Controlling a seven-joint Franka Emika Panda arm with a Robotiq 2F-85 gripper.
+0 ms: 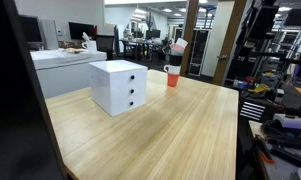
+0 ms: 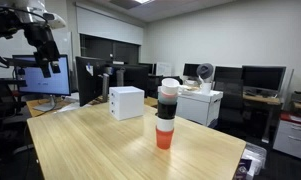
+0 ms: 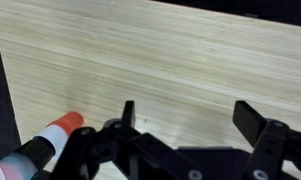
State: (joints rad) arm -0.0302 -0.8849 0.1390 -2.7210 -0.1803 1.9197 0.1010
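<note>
The pincer [image 3: 188,115] hung released, jaws wide and holding nothing, above the worktop [image 3: 170,50]. The cup stack [image 3: 45,145] was cut off at the wrist view's lower-left corner, partly behind the pincer's body. In both exterior views it stood upright, apart from the white drawer box [image 1: 118,86].

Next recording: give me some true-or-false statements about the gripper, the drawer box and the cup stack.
1. The black two-finger gripper is open and holds nothing. True.
2. A drawer of the white three-drawer box is pulled out. False: all three drawers are shut.
3. The stack of cups with an orange base stands upright on the light wooden table. True.
4. The stack of cups sits on top of the box. False: it stands on the table, apart from the box.
</note>
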